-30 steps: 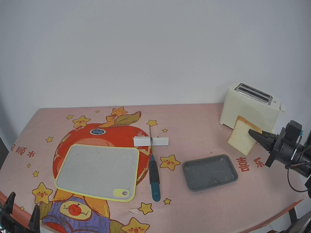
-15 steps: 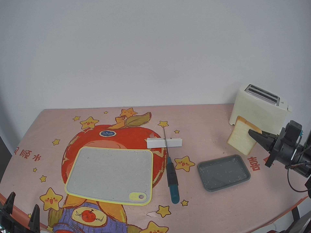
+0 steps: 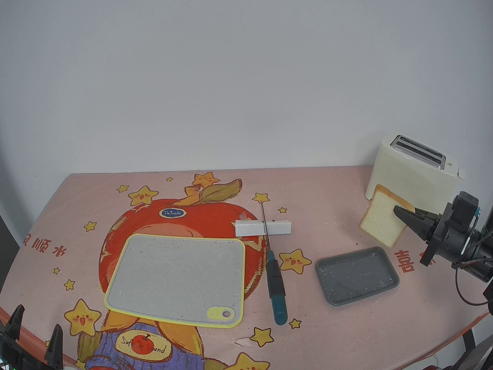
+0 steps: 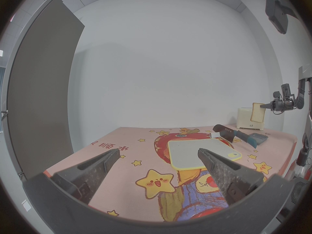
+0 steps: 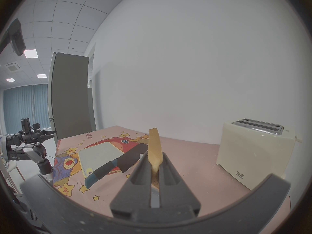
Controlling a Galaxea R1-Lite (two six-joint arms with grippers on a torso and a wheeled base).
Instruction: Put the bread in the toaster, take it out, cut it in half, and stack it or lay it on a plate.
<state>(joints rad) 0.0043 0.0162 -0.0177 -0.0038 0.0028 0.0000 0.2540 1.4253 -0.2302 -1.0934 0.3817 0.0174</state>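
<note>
while the toaster waits at 2 o'clock on the table with both slots bare, the right gripper has its fingers pinched tight on one edge of the bread. that slice hangs in the air, tilted, just off the toaster's near side, at about 7 o'clock from it. so by my reading we're right at the start: slice picked up, not yet over the slots, nothing toasted. everything else is left to do: the drop in, the pull out, the cut, the plating. the cutting board lies bare at 8 o'clock. the knife sits beside it at 6 o'clock, untouched, blade propped on a white rest and handle toward the near edge. the grey plate at 4 o'clock carries only crumbs. down at 7 o'clock, off the table's near corner, the left gripper is spread wide and holds nothing.

now the change: the whole head view has slid, so the camera has moved, not the tableware. board, knife, rest and plate keep their places relative to each other, all drifting toward 3 o'clock in the picture. gripper and bread sit at the same spot in the view, riding along with the camera. the slice now lines up with the toaster's 8 o'clock corner rather than its front face.
</note>
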